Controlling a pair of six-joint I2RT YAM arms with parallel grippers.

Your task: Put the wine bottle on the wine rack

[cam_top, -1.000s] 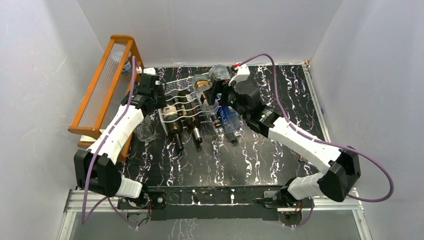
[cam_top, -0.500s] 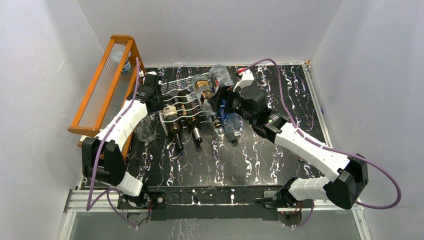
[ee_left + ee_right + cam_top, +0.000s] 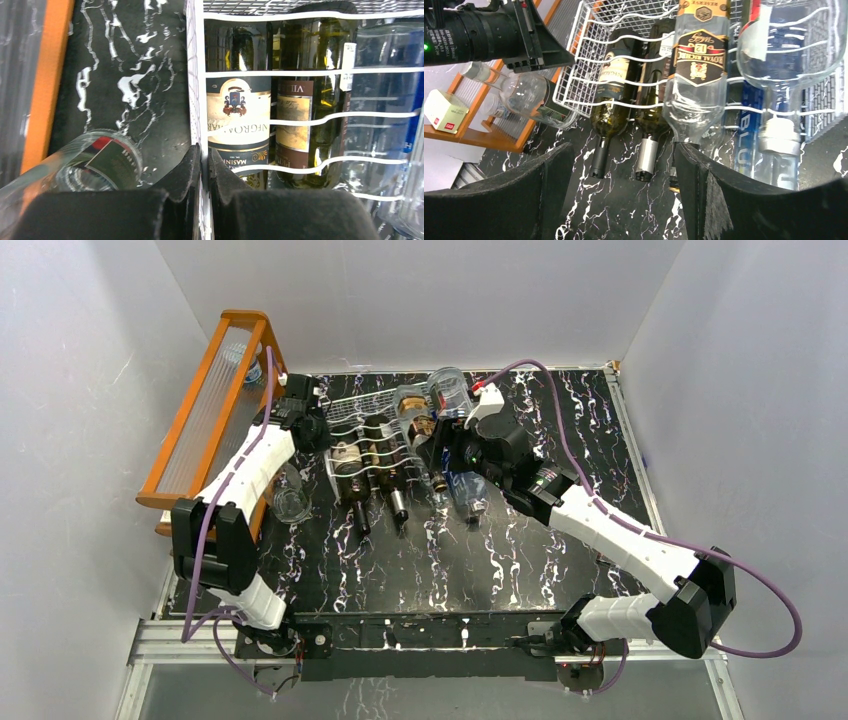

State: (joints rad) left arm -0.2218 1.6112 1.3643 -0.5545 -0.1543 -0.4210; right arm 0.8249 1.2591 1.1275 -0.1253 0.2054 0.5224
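The left tool [image 3: 204,156] is clenched on the left side wire of the wine rack [image 3: 196,90]. The rack sits on the black marbled tabletop [image 3: 520,540], near the orange shelf [image 3: 195,430]. A dark wine bottle [image 3: 239,115] lies in the rack beside a second dark bottle [image 3: 305,115]. White wires cross over both, and their necks poke out past the near edge. The right tool [image 3: 621,150] hangs released above and to the right of those necks, apparently touching nothing. A clear bottle [image 3: 696,60] lies alongside them.
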